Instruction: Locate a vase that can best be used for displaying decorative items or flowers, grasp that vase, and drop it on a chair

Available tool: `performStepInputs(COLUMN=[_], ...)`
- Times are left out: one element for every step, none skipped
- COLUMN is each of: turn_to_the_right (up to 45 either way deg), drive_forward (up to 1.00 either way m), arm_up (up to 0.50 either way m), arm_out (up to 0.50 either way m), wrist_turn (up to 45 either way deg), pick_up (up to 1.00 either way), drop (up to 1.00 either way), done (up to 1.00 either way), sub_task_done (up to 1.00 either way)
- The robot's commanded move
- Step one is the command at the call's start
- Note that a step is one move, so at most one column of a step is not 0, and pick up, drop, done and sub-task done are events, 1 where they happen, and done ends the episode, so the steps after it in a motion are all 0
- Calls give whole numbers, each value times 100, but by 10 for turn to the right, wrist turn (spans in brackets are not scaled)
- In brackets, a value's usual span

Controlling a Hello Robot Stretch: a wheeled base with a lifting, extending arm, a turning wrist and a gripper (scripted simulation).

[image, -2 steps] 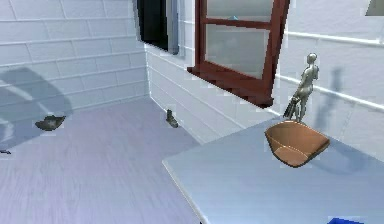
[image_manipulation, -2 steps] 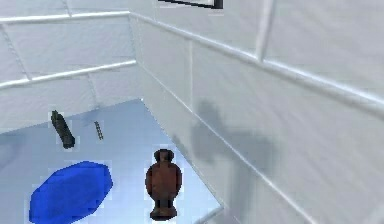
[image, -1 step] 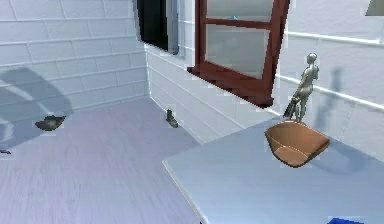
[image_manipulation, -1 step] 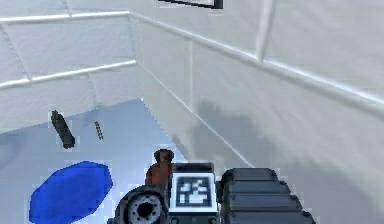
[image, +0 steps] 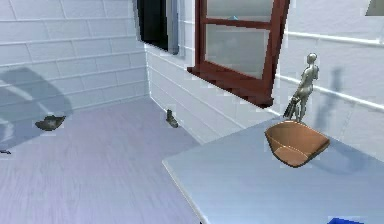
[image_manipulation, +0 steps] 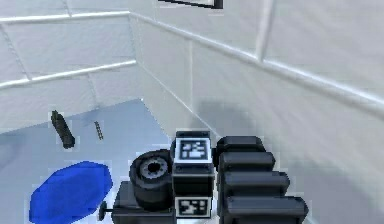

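1. Bench (image: 230,185) first: a broad grey top, its far edge running along the brick wall.
2. Claw (image_manipulation: 125,203) sits by the bench's near edge. Fingers apart or together? Can't tell. Blue dish (image_manipulation: 70,190) lies off to one side, clear of its tip. Can't tell if the claw holds anything.
3. Brown vessel (image: 297,143), my pick for the vase, stands upright near the wall-side edge, just before a statue (image: 305,85). I judge it lies frontward of the claw, past the dish and farther out.
4. Small dark bottle (image_manipulation: 62,128) stands beyond the dish.
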Motion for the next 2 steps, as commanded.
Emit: performStepInputs(turn_to_the_right=[0, 0], drive_forward=[0, 0], arm_up=[0, 0], arm_out=[0, 0], wrist_turn=[450, 450], pick_up=[0, 0], drop=[0, 0], done=[0, 0], sub_task_done=[0, 0])
